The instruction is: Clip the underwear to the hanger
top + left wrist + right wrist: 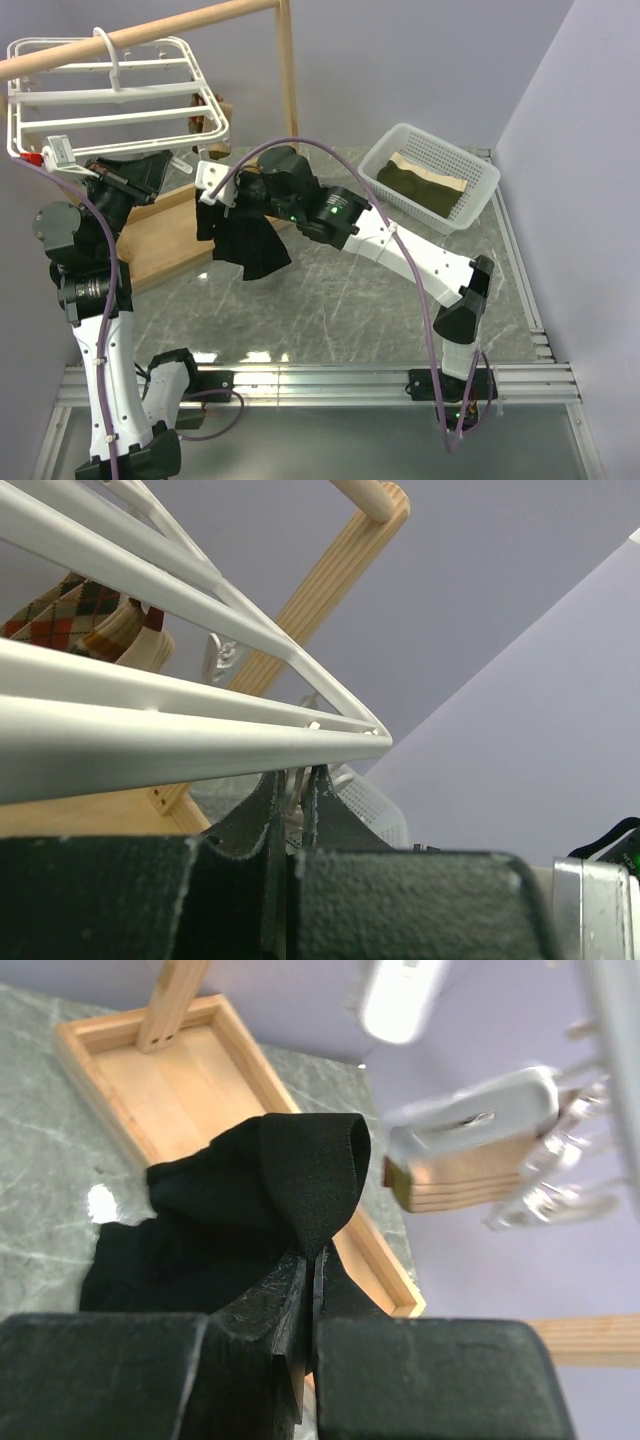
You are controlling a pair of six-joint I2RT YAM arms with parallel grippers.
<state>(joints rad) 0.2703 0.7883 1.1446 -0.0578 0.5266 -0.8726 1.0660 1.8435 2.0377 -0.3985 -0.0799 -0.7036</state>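
The white hanger (110, 95) hangs by its hook from the wooden pole at the upper left. Its bars (150, 730) cross just above my left gripper (293, 780). That left gripper (165, 165) sits under the hanger's near right corner, shut on a thin pale clip piece that dangles from the rack. The black underwear (250, 245) hangs bunched above the table from my right gripper (235, 195). In the right wrist view this gripper (313, 1255) is shut on a fold of the underwear's waistband (310, 1175). A white clip (470, 1125) hangs a little above and right of the fold.
A white mesh basket (480, 170) at the back right holds a folded olive-and-tan cloth (420, 185). The wooden stand's post (288, 70) rises from a wooden base tray (170, 240) under the hanger. A patterned cloth (60, 615) hangs on the rack. Walls close in on both sides.
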